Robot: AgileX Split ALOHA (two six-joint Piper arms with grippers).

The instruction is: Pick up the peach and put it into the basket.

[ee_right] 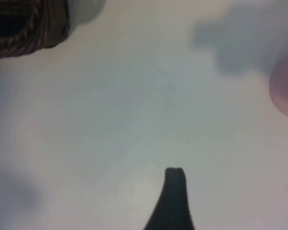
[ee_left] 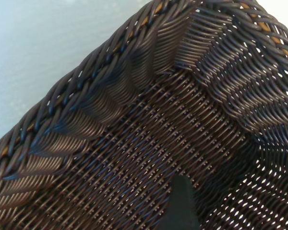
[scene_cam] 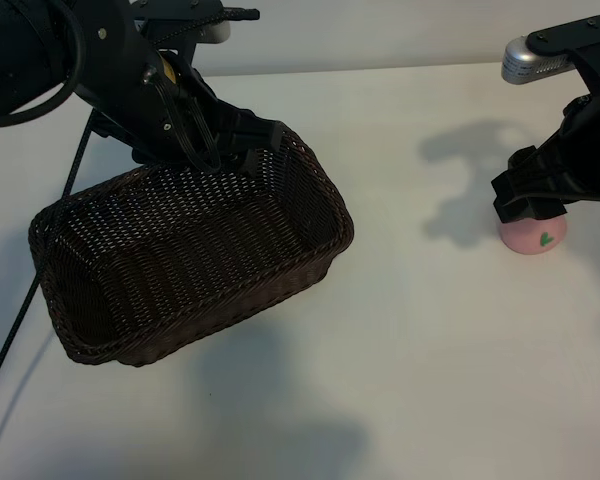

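The dark-brown woven basket [scene_cam: 180, 300] sits at the left, tipped a little, with a shadow under its near side. My left gripper [scene_cam: 225, 150] is above it and stands open. Only one of its fingers [ee_left: 183, 206] shows in the left wrist view, above the basket [ee_left: 134, 143], seen against the weave. The pale-pink peach [scene_cam: 533, 238], with a green leaf mark, rests on the table at the right. My right gripper [scene_cam: 528, 200] hovers open well above the table and hides the peach's top in the exterior view. In the right wrist view the peach [ee_right: 287, 91] lies off to one side of the single visible finger [ee_right: 175, 191].
White tabletop [scene_cam: 410, 330] lies between the basket and the peach. A corner of the basket [ee_right: 29, 24] shows far off in the right wrist view. A black cable [scene_cam: 20, 310] runs down past the basket's left end.
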